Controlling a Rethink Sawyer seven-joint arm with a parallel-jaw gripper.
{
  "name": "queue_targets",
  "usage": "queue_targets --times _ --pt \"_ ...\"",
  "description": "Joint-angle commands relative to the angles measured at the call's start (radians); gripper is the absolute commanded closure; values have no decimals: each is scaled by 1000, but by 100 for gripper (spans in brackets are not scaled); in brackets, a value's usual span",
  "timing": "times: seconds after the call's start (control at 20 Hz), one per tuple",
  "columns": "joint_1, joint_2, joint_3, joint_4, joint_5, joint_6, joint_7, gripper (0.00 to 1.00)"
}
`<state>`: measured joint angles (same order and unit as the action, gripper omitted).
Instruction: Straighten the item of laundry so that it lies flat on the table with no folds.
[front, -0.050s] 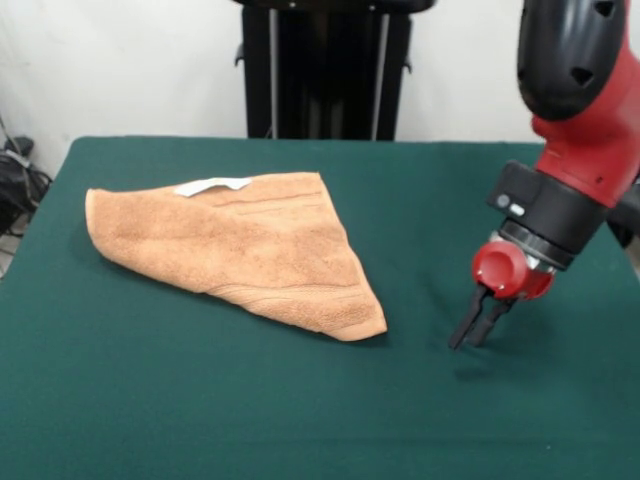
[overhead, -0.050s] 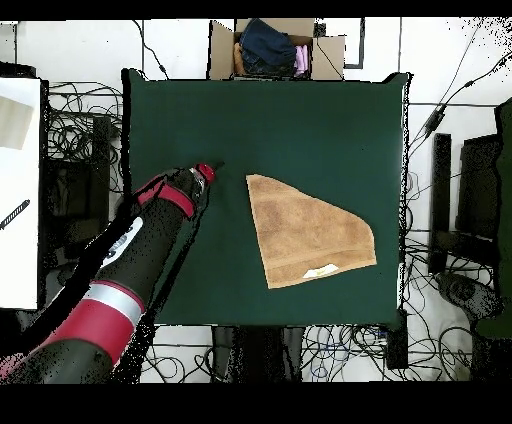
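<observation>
The orange-tan towel (front, -0.050s: 245, 245) lies on the dark green table (front, -0.050s: 200, 400), folded over into a rough triangle with its point toward the front right. A white label (front, -0.050s: 212, 185) shows at its far edge. From overhead the towel (overhead, -0.050s: 305, 232) sits right of centre on the table (overhead, -0.050s: 330, 120). My gripper (front, -0.050s: 476, 328) hangs just above the cloth surface to the right of the towel's point, apart from it, its black fingers (front, -0.050s: 465, 322) close together with nothing between them. Overhead, the gripper (overhead, -0.050s: 214, 166) is left of the towel's upper corner.
A cardboard box (overhead, -0.050s: 275, 48) with clothes stands beyond the table's top edge in the overhead view. Cables (overhead, -0.050s: 75, 140) cover the floor around the table. A black stand (front, -0.050s: 325, 70) rises behind the table's far side.
</observation>
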<state>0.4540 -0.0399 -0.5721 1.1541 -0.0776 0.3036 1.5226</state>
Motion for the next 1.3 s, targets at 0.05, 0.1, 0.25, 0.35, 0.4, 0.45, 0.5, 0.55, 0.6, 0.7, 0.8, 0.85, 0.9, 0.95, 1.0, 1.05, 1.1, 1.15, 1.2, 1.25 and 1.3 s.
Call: queue_targets --times 0.05,0.1,0.25,0.35,0.4,0.45,0.5,0.55,0.6,0.7,0.8,0.85,0.9,0.95,1.0,1.05,1.1,1.15,1.2,1.25,1.3 --pt "-115 43 68 44 36 -183 271 0" --pt "-123 37 74 50 34 -183 264 0" --pt "-148 23 99 68 30 -187 242 0" --pt "-160 22 109 78 33 -189 240 0" --pt "-160 20 108 80 33 -190 239 0" --pt "-160 19 108 83 33 -192 240 0" --pt "-161 19 108 81 34 -191 238 0" --pt "-162 18 110 82 34 -192 237 0" --pt "-164 16 110 86 34 -195 236 0" --pt "-170 12 116 93 30 -199 230 0" --pt "-171 13 119 96 31 -196 227 0" --pt "-167 17 115 95 32 -195 229 0" --pt "-162 20 112 93 29 -192 225 0" --pt "-160 20 112 92 25 -183 215 0" --pt "-156 22 110 92 25 -182 216 0" --pt "-151 24 104 92 26 -181 218 0" --pt "-149 24 102 92 27 -179 218 0" --pt "-147 25 100 92 28 -177 219 0" --pt "-146 25 100 92 29 -172 219 0" --pt "-145 25 100 90 29 -170 218 0" --pt "-145 25 99 89 29 -167 216 0"
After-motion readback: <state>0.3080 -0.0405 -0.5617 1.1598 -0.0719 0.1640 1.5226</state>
